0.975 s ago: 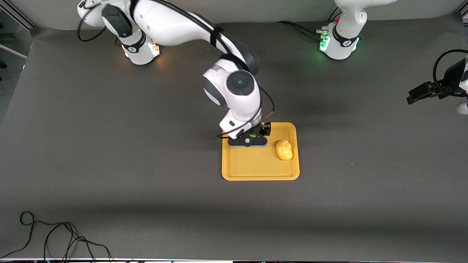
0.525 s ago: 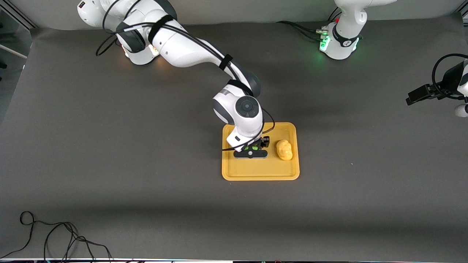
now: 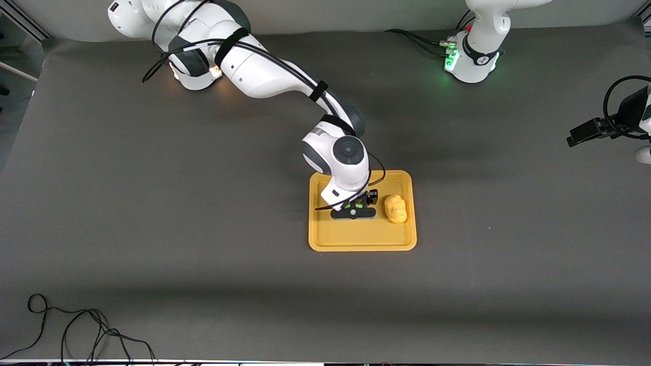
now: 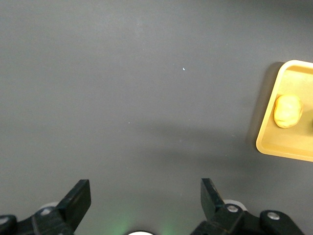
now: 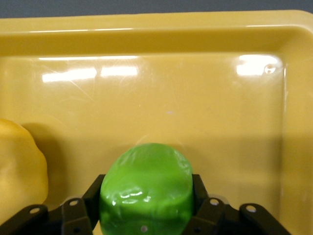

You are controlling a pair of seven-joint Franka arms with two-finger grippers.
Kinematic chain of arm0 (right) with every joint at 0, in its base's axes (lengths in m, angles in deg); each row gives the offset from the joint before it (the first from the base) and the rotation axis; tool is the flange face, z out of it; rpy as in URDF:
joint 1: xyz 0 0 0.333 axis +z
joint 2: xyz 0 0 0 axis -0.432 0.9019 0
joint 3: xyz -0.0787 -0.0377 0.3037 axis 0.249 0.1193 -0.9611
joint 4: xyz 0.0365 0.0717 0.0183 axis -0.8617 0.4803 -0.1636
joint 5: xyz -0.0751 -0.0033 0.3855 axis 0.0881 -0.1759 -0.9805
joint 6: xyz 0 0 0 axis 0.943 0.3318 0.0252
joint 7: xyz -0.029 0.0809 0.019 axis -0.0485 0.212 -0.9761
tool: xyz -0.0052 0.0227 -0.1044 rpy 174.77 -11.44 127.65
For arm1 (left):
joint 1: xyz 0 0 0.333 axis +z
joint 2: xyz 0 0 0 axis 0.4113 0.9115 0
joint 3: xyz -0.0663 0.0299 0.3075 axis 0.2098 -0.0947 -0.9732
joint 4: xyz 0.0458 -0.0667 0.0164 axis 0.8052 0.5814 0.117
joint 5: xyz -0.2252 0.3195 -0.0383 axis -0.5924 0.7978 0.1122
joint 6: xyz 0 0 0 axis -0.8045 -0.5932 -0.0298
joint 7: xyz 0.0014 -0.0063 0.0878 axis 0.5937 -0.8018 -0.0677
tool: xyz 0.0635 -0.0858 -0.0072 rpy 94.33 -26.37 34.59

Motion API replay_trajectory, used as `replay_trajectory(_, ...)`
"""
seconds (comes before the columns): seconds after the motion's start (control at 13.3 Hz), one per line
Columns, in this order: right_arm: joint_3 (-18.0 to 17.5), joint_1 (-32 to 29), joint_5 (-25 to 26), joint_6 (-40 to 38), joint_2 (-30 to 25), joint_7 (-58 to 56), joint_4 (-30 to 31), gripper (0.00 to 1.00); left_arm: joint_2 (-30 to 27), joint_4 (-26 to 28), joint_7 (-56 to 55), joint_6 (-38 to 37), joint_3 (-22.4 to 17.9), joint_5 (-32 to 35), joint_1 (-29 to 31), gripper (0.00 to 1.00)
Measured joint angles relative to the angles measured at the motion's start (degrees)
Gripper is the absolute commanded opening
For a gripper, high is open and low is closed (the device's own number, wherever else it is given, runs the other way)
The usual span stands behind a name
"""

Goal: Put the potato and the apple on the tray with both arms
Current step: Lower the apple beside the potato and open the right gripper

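The right tool point(image 3: 354, 209) grips the shiny, faintly faceted apple point(image 5: 145, 188) over the glossy tray point(image 3: 356, 243), mid-tabletop, beside the lumpy potato point(image 3: 395, 208). The left tool point(image 4: 146, 205) waits open at the tabletop's edge.

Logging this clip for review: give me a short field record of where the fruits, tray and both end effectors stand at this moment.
tray: mid-table, flat on the dark mat
potato: lying in the tray, toward the left arm's end
apple: held by the right end effector, low over the tray floor beside the potato
right end effector: over the tray, shut on the apple
left end effector: open, holding nothing, over bare mat away from the tray; arm waits
status: potato placed, apple not yet released
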Motion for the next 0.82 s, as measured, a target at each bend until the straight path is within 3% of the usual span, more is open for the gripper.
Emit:
replay_trajectory(0.07,0.11,-0.03,0.42,0.0,0.0,0.0,-0.01,0.32,0.0,0.0,0.0,0.0,-0.04,0.0,0.02,1.0)
replay_trajectory(0.15,0.18,-0.15,0.67,0.0,0.0,0.0,-0.02,0.48,0.0,0.0,0.0,0.0,-0.02,0.0,0.02,1.0)
replay_trajectory(0.22,0.21,-0.29,0.73,0.0,0.0,0.0,-0.02,0.9,0.0,0.0,0.0,0.0,-0.01,0.0,0.02,1.0)
replay_trajectory(0.3,0.23,-0.38,0.74,0.0,0.0,0.0,-0.02,1.0,0.0,0.0,0.0,0.0,-0.01,0.0,0.02,1.0)
replay_trajectory(0.67,0.18,-0.33,0.74,-0.93,-0.66,1.26,-1.97,1.0,0.0,-0.01,-0.02,0.0,-0.01,0.0,0.02,1.0)
replay_trajectory(0.82,0.18,-0.31,0.74,-6.11,-3.31,1.42,-3.53,1.0,0.0,-0.04,-0.04,0.02,0.0,0.0,0.02,1.0)
